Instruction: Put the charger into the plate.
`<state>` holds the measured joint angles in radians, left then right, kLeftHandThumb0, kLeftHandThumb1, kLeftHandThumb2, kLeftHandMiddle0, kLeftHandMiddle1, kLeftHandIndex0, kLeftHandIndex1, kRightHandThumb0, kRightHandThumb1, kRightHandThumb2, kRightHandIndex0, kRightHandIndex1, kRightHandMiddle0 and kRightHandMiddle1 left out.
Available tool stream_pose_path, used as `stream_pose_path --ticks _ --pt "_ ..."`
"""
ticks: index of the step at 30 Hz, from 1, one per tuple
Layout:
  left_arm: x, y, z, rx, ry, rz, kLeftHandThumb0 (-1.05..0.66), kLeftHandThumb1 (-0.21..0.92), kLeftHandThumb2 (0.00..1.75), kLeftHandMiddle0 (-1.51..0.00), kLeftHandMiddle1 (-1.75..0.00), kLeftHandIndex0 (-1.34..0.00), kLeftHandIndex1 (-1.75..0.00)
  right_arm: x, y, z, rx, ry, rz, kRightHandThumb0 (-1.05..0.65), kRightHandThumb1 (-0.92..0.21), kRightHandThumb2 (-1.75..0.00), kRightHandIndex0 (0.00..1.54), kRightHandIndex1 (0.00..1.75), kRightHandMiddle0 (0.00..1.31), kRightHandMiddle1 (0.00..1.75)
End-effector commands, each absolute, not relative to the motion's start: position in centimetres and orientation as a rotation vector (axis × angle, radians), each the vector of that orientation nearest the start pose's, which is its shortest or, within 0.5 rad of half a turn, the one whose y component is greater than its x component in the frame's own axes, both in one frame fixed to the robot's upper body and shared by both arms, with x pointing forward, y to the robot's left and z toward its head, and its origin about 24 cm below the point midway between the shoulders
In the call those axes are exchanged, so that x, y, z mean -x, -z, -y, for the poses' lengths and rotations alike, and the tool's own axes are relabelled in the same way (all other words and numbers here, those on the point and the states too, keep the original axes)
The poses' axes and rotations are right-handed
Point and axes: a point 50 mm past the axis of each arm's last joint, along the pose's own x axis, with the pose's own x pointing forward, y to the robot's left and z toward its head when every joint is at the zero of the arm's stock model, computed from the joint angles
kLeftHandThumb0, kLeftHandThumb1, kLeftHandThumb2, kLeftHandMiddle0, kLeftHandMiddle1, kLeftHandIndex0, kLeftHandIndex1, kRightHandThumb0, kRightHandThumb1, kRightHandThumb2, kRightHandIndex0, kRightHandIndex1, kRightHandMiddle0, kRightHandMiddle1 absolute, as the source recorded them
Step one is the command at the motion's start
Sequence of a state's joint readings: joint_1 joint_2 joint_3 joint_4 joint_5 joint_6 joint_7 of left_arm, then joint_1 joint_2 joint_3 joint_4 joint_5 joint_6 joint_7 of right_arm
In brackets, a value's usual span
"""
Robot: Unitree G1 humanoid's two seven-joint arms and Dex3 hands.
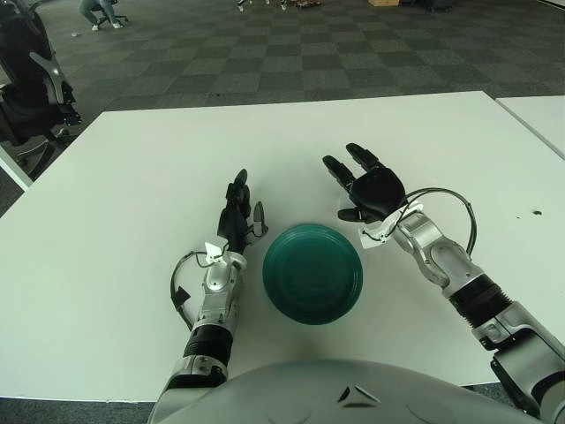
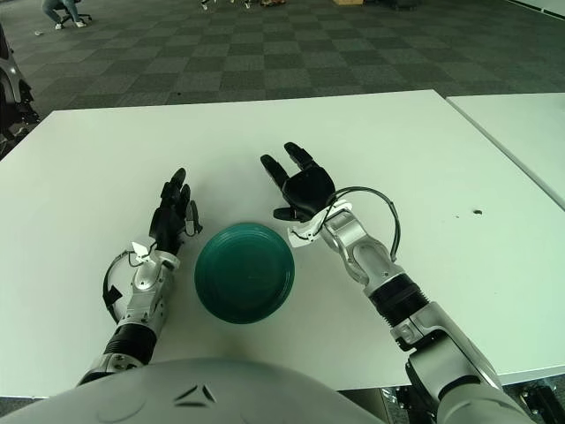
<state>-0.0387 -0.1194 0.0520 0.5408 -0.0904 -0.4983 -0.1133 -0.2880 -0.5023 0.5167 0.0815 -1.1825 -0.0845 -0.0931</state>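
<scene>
One plate [image 1: 312, 273], one charger partly visible, two hands, fingers spread

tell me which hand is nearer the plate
Left, narrowly. The left hand shows just off the plate's left rim, fingers pointing away from the robot. The right hand sits open past the plate's far right edge, slightly further off.

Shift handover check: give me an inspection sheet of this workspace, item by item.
Surface: white table, small dark speck near its right edge.
Job's things: green plate holds nothing; charger partly hidden by the right hand.
Clutter: nothing seen.
Hands: left hand shows left of the plate, fingers straight; right hand beyond the plate's right side, fingers spread, holding nothing.
Cables: black cable loop at right wrist, another at left forearm.
Surroundings: checkered carpet; second table at right.
</scene>
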Motion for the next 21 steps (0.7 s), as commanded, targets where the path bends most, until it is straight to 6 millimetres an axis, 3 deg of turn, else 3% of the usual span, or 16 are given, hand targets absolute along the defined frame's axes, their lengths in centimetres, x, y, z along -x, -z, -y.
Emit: stream_pose_path --ticks 1,9,21 --pt "-17.9 8.9 -11.5 0.269 -0.008 -0.342 -0.92 0.92 0.93 -0.14 0.00 0.00 -0.28 -27.6 -7.3 12.3 1.698 -0.383 0.492 -1.05 -0.92 -1.01 0.07 0.02 0.00 0.00" --pt "-17.9 9.0 -11.5 0.274 -0.004 -0.349 -0.92 0.92 0.94 -0.14 0.00 0.00 -0.26 -27.4 -6.6 12.5 1.695 -0.391 0.455 -1.05 -0.92 -1.00 0.08 0.02 0.00 0.00" --pt "-17.8 8.8 -11.6 0.294 -0.012 -0.322 -0.90 0.92 0.89 -0.13 0.00 0.00 -0.30 -29.1 -4.6 13.1 1.697 -0.395 0.320 -1.05 -0.92 -0.98 0.08 0.02 0.01 0.00"
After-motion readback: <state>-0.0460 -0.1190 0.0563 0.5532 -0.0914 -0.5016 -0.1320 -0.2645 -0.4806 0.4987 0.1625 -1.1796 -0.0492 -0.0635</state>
